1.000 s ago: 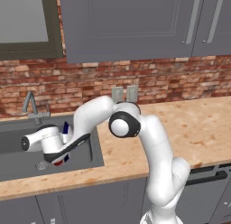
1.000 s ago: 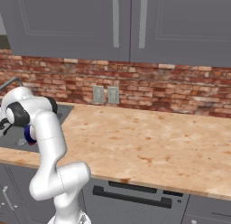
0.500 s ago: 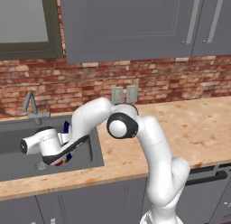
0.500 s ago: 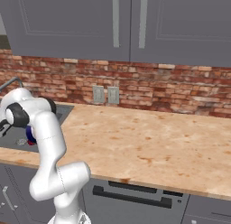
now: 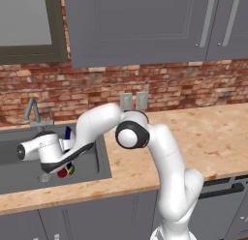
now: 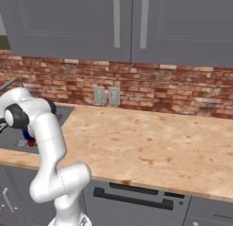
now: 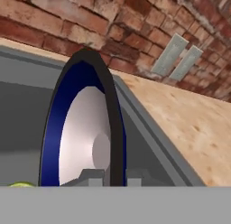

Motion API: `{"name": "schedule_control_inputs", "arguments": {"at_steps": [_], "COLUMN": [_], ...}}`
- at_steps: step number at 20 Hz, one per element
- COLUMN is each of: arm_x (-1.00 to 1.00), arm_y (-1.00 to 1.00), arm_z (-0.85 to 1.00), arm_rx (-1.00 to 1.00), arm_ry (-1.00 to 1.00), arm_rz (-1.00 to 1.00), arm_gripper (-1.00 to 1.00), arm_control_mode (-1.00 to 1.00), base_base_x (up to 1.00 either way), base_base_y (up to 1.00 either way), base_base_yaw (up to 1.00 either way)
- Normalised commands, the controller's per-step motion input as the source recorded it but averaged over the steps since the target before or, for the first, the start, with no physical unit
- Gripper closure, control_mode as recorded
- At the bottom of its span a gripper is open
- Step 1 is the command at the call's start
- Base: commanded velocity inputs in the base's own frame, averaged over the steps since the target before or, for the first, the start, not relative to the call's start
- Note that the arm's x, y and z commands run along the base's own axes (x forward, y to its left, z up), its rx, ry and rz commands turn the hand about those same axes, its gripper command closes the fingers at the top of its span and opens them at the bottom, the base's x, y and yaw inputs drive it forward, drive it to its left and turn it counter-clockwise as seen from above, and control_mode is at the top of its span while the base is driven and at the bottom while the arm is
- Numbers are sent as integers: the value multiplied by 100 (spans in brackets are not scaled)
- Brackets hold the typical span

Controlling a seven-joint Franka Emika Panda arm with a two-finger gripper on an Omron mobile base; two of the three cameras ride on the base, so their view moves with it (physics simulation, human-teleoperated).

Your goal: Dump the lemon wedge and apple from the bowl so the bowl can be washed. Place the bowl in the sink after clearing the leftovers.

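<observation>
Arm is reaching left w/ the end effector (image 7: 108, 180) down inside the sink (image 5: 99, 159). Hand view: its tips are sitting either side of the bowl (image 7: 83, 133) rim, so it's gripping the bowl, which is tipped up on edge, white inside facing the camera and empty.

Apple (image 5: 62, 172) and lemon wedge (image 5: 71, 170) are lying on the sink floor just below the forearm, touching or nearly so, near the drain (image 5: 44, 177). A sliver of the wedge is also peeking in at the lower left of the hand view, beside the bowl. A bit of blue rim is showing behind the arm in the left base view.

Step, as I judge it: dump looks done, bowl placement is under way. Fruit ended up in the sink, not on the surface.

Next move calls for: lowering and levelling the bowl onto bare sink floor, clear of the fruit and faucet (image 5: 33, 112), then letting go and lifting straight out w/o catching the rim.
</observation>
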Motion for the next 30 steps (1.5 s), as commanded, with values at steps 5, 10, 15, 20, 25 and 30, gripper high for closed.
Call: {"name": "schedule_control_inputs", "arguments": {"at_steps": [5, 10, 15, 20, 25, 30], "arm_x": [-2, -13, 0, 0, 0, 0], "arm_y": [-3, -8, 1, 24, 29, 27], "arm_z": [27, 1, 0, 0, 0, 0], "arm_rx": [28, 44, 44, 38, 38, 36], "arm_ry": [0, 0, -3, -3, 11, 24], "arm_rz": [8, 14, 13, 7, 11, 14], "arm_gripper": [100, 100, 100, 100, 100, 100], "arm_control_mode": [-100, -100, -100, -100, -100, -100], "base_base_x": [0, 0, 0, 0, 0, 0], "base_base_y": [0, 0, 0, 0, 0, 0], "base_base_yaw": [0, 0, 0, 0, 0, 0]}}
